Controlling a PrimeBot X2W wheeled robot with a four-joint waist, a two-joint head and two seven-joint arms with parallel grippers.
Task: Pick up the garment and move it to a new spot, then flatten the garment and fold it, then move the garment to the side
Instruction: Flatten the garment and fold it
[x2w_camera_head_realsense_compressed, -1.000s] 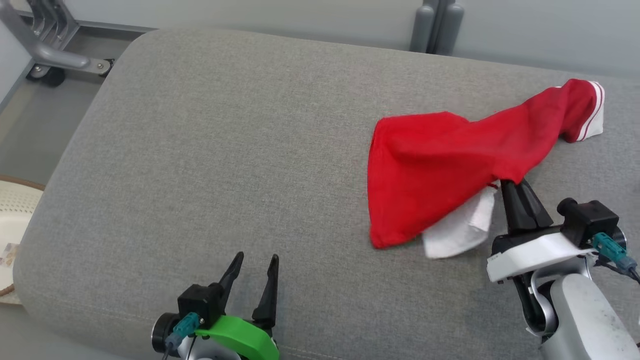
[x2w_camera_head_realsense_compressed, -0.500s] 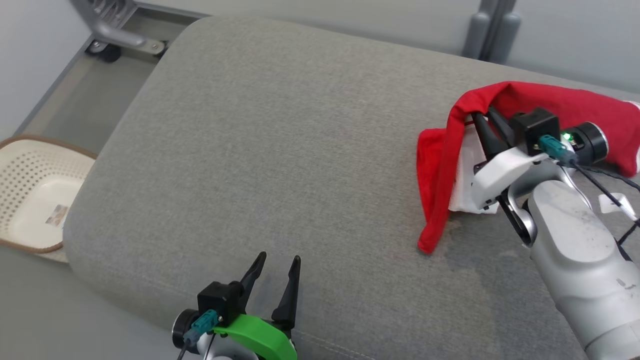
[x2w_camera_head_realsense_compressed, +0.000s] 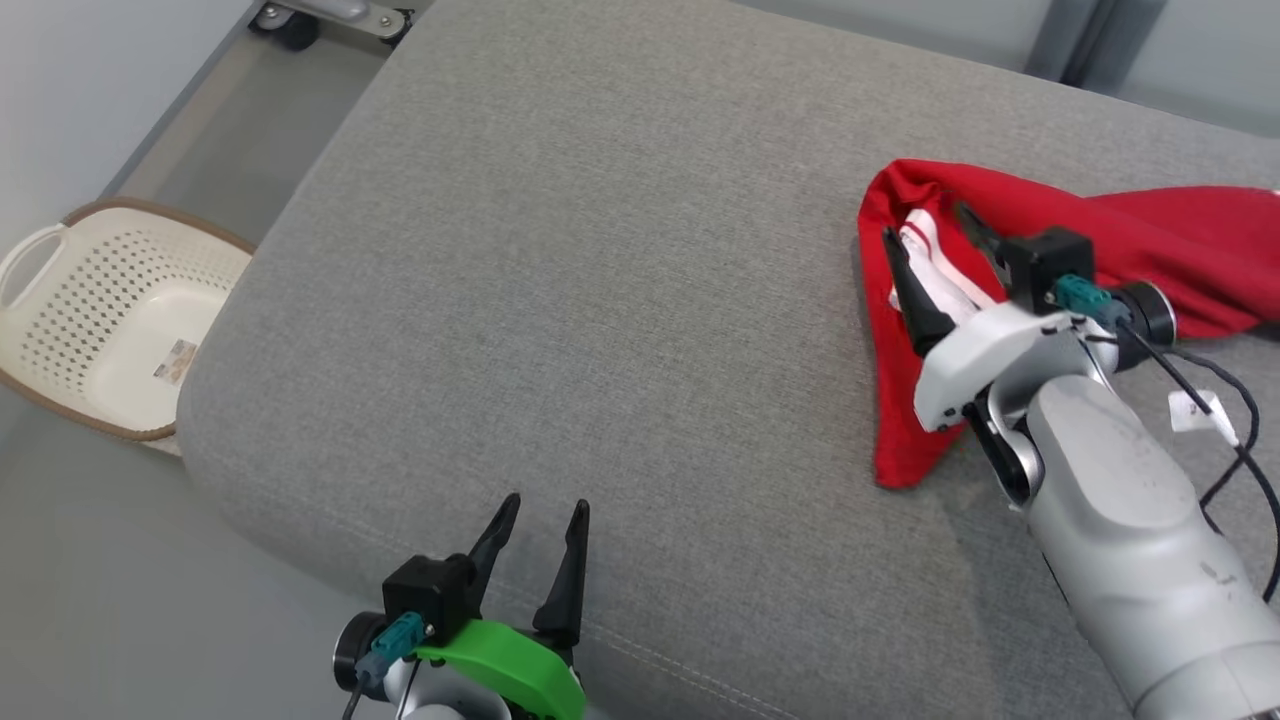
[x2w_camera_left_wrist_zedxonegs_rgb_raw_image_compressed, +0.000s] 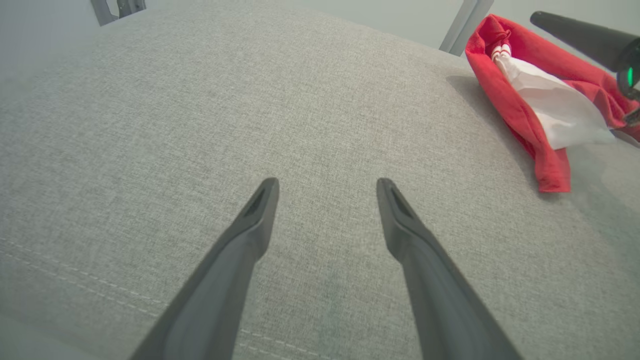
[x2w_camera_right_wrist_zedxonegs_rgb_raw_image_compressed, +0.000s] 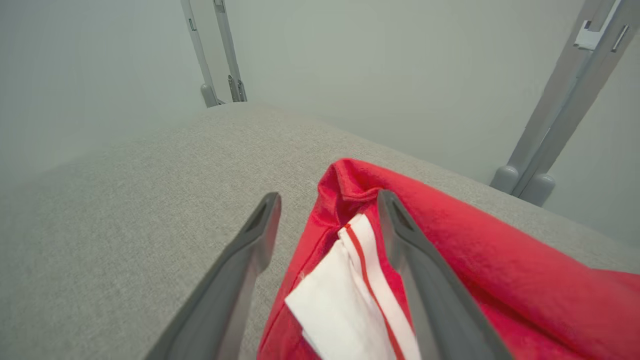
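Note:
The garment (x2w_camera_head_realsense_compressed: 1150, 240) is red with a white, red-striped part; it lies bunched on the right side of the grey cushion (x2w_camera_head_realsense_compressed: 600, 250). My right gripper (x2w_camera_head_realsense_compressed: 925, 222) stands open just over its left end, with the white striped part between the fingers and nothing clamped. The right wrist view shows the garment (x2w_camera_right_wrist_zedxonegs_rgb_raw_image_compressed: 450, 235) under and between the spread fingers of that gripper (x2w_camera_right_wrist_zedxonegs_rgb_raw_image_compressed: 328, 195). My left gripper (x2w_camera_head_realsense_compressed: 546, 500) is open near the cushion's front edge, far left of the garment. In the left wrist view that gripper (x2w_camera_left_wrist_zedxonegs_rgb_raw_image_compressed: 326, 181) hovers over bare cushion, with the garment (x2w_camera_left_wrist_zedxonegs_rgb_raw_image_compressed: 505, 100) at the upper right.
A cream perforated basket (x2w_camera_head_realsense_compressed: 60, 300) stands on the floor off the cushion's left edge. Grey metal frame legs (x2w_camera_right_wrist_zedxonegs_rgb_raw_image_compressed: 545, 125) rise behind the cushion against a pale wall. A black cable (x2w_camera_head_realsense_compressed: 1220, 400) loops beside my right arm.
The right gripper carried the garment's edge up and over, then opened and let it go. The head camera has shifted, bringing the basket further into view. The left gripper stays open.

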